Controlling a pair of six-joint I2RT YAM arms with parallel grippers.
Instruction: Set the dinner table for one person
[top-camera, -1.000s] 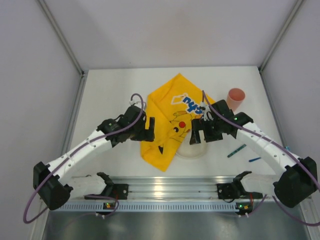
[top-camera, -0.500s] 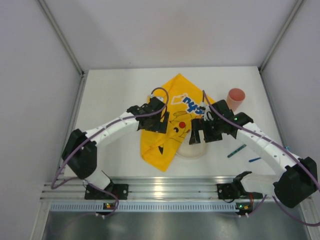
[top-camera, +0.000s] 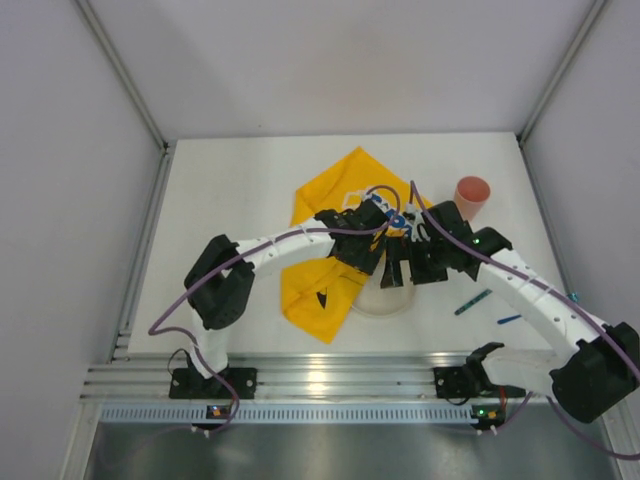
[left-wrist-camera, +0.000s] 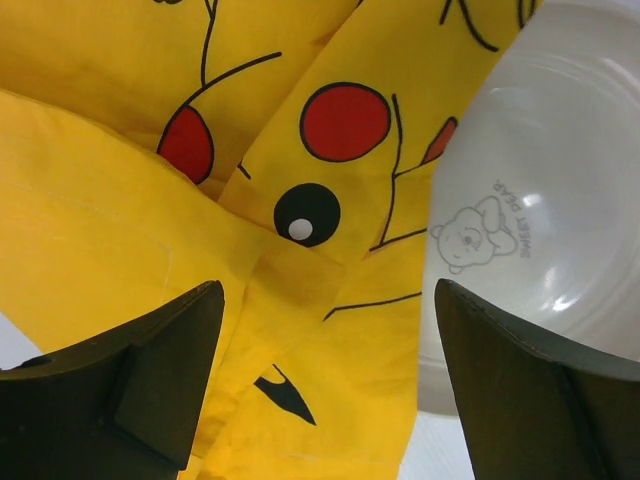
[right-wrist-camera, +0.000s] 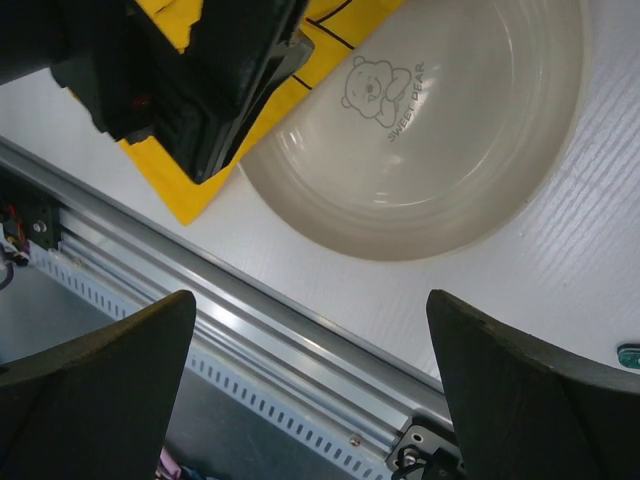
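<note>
Dinner table (top-camera: 220, 200): flat matte white rectangle, walled left, right and far, with a metal rail (top-camera: 330, 375) along its near edge. White surface shows left of and beyond the cloth.
Cloth (top-camera: 320, 195): yellow, cartoon-printed, soft and creased, one fold doubled over. It lies mid-table.
Plate (right-wrist-camera: 430, 150): round, glossy, translucent white, with a small bear print. Its rim lies under the cloth's near-right edge.
Left gripper (left-wrist-camera: 325, 335): fingers spread wide, holding nothing, over the cloth just beside the plate.
Right gripper (right-wrist-camera: 308, 340): fingers fully spread, holding nothing, above the plate's near rim, close to the left gripper.
Cup (top-camera: 472, 193): pink, round-mouthed, far right.
Sticks: one teal (top-camera: 473, 301), one blue (top-camera: 510, 320), thin, near right.
</note>
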